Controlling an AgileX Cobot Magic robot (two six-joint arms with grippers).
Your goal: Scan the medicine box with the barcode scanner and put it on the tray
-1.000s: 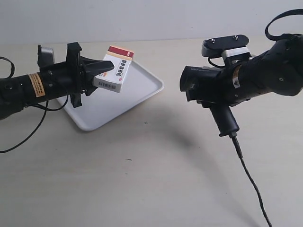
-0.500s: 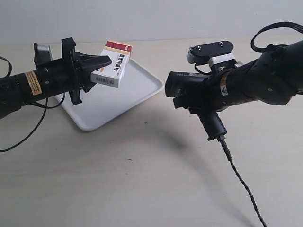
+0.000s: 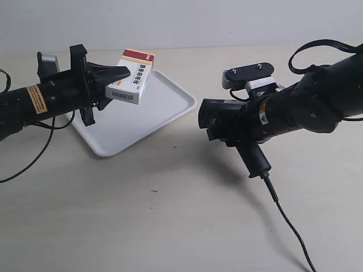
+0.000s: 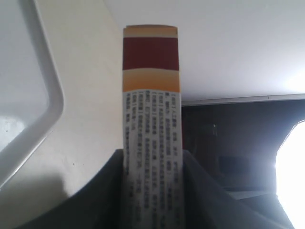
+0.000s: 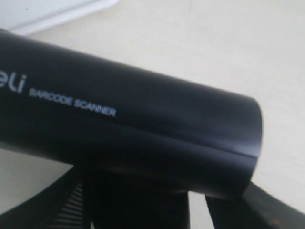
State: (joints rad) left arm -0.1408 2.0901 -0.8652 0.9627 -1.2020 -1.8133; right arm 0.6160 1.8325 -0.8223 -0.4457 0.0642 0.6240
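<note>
Left fingers (image 4: 95, 202) pinching medicine box (image 4: 151, 124), right fingers (image 5: 70, 206) clasping barcode scanner (image 5: 133, 133), lettering (image 5: 71, 99) legible only at right wrist

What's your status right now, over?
Left gripper shut on medicine box, aloft, not on tray. Right gripper holding barcode scanner, head pointed toward box. Nothing between them.

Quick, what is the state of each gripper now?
Left gripper: closed, holding the medicine box.
Right gripper: closed, holding the barcode scanner.
</note>
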